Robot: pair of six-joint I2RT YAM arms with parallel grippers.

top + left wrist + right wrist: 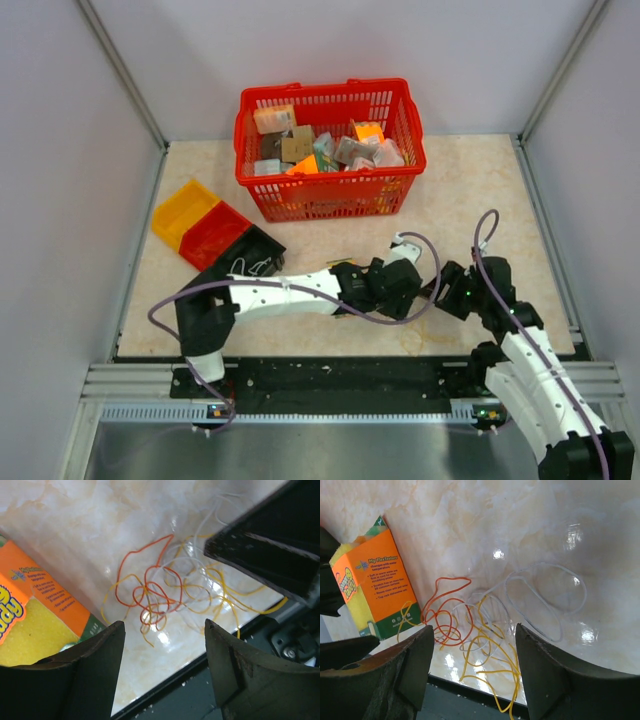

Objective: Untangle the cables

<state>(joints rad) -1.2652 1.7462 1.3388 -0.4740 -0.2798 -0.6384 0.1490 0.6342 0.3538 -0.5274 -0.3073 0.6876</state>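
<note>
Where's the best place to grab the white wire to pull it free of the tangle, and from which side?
Probably the big open loop of the white wire, which lies flat on the table, clear of the orange wire and yellow wire. Come straight down from above, on the side away from the box, pinching across the single strand.

Orange-and-yellow box point(375, 585), "My FlexTexture" heading its orange side, "ddy" on orange front, small print unreadable
</note>
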